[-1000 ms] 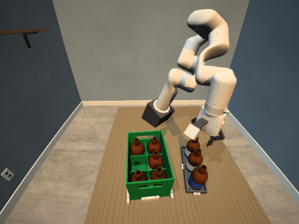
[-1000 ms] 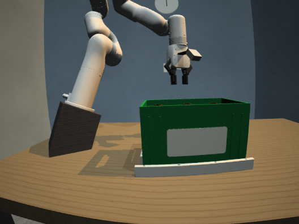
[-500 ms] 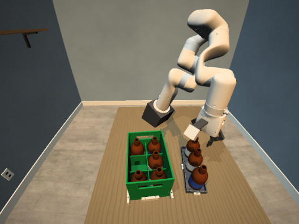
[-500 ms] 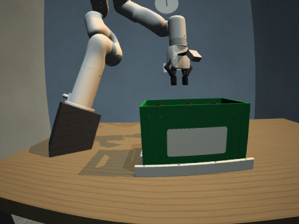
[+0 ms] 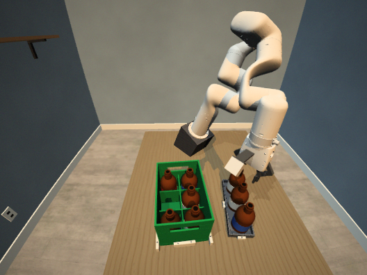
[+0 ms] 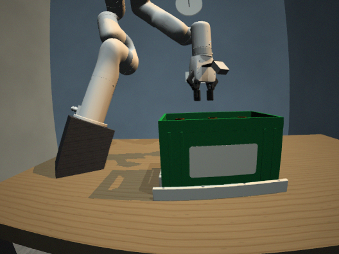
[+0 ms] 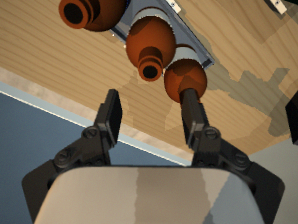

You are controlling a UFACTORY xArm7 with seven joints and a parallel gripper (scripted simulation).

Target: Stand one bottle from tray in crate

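the surface bears the green crate, toward its left edge in the top view, five bottles inside and one cell free. the tray, nearer the right edge, carries three upright bottles. the claw hangs above the surface, partly open, gripping nothing.

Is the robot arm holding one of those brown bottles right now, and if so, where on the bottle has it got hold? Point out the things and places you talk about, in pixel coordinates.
It holds nothing: the gripper (image 5: 261,177) (image 6: 203,95) (image 7: 151,100) is open, with no bottle between its fingers.
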